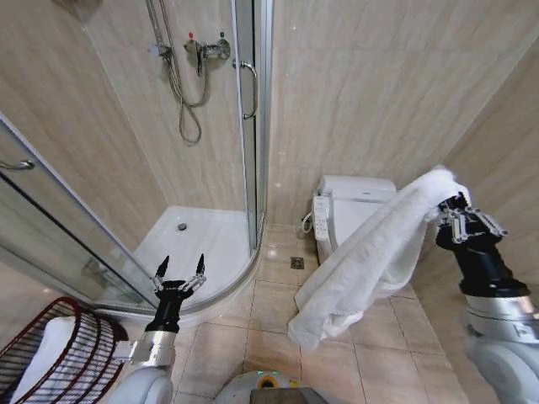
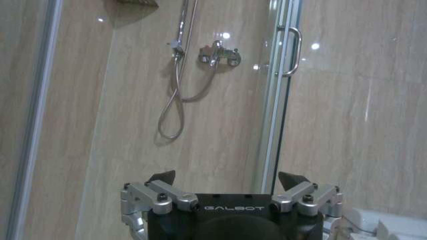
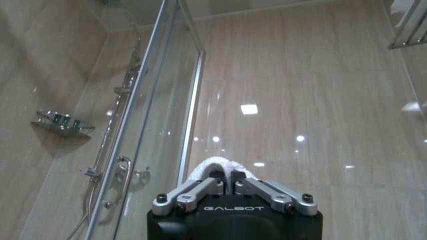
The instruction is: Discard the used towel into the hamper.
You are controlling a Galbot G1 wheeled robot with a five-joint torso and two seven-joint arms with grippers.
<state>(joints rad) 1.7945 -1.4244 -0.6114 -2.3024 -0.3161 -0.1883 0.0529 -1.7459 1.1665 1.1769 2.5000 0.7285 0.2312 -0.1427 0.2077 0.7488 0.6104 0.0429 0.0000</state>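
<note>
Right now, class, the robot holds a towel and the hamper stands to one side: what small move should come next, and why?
Probably carry the right gripper across toward the robot's left and down. It is shut on the white towel, which hangs over the tiled floor near the toilet, while the hamper stands at the far lower left. The left gripper is open, empty and raised between them, so it may need to clear away.

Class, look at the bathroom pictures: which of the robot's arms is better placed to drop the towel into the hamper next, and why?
Probably the right. The right claw is shut on the white towel, which hangs free above the floor. The left claw is open and empty, though the hamper sits on the robot's left, so the right arm must cross over.
</note>
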